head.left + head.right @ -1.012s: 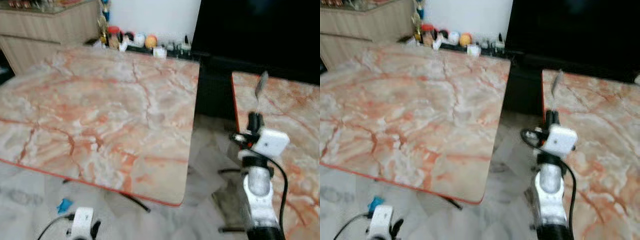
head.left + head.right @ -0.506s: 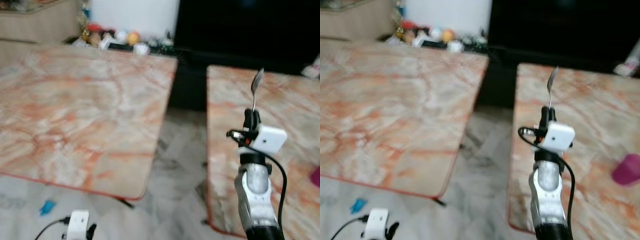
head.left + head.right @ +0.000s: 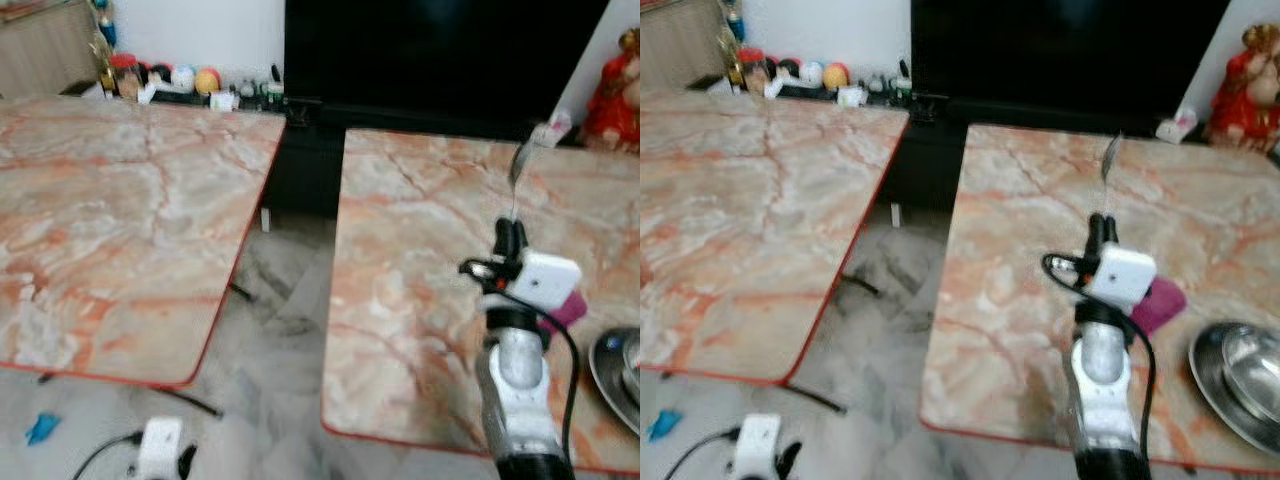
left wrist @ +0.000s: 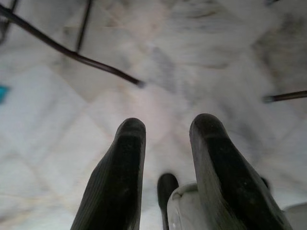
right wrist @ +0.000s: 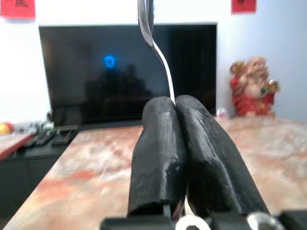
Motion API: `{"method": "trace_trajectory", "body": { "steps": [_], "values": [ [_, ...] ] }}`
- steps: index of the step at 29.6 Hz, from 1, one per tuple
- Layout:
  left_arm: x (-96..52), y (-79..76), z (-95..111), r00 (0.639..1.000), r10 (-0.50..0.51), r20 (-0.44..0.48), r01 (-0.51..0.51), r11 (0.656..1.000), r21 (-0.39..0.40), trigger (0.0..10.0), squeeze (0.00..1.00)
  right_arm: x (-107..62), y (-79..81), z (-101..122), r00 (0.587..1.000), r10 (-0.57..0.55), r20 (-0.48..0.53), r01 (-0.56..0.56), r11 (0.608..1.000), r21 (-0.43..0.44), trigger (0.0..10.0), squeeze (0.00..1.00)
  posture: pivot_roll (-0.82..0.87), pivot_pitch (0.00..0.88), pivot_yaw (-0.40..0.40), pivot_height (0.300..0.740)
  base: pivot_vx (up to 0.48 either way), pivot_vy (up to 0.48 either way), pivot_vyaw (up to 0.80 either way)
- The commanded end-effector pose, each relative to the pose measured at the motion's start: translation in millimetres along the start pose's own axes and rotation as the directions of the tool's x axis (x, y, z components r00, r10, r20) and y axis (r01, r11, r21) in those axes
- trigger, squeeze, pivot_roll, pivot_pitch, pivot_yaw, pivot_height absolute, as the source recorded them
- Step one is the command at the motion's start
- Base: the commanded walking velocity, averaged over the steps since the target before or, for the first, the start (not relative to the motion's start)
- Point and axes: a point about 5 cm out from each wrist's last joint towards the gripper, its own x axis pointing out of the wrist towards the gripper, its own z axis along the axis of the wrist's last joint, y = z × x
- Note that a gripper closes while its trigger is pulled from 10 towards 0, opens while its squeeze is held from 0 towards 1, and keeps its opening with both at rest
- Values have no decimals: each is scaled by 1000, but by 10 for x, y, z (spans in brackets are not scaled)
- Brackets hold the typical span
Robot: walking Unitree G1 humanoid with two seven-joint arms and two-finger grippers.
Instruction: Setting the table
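A spoon (image 5: 152,43) is held upright between the closed fingers of the right gripper (image 3: 1100,232), which is raised above the near part of the marble table (image 3: 1020,230), with a steel bowl (image 3: 1240,375) to its right, so the carrying step seems in hand, and next the spoon probably must be lowered beside the bowl, while the left gripper (image 4: 165,163) hangs idle, narrowly parted, over the floor.

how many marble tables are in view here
2. One marble table is on the robot's left. The other marble table is ahead to its right, under the right gripper holding a spoon, with a steel bowl on it. Others may lie outside the frame.
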Motion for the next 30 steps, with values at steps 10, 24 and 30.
{"method": "trace_trajectory", "body": {
  "steps": [10, 24, 30],
  "values": [
    [-15, 62, -27, 1000, 5, -16, -5, 1000, 14, 10000, 0, 30, 63, 45, 1000, 20, 18, -20, 1000, 11, 10000, 0, 119, 0, -55, 740, 0, -286, 0],
    [-11, 59, -21, 1000, 8, -15, -8, 1000, 5, 10000, 0, 49, 30, 60, 1000, 14, 19, -14, 1000, 5, 10000, 0, 114, 0, -55, 740, 0, -286, 0],
    [-15, 61, -35, 1000, 9, -22, -9, 1000, 2, 10000, 0, 72, 16, 65, 1000, 11, 19, -11, 1000, 2, 10000, 0, 113, 0, -56, 740, 0, -286, 0]
  ]
}}
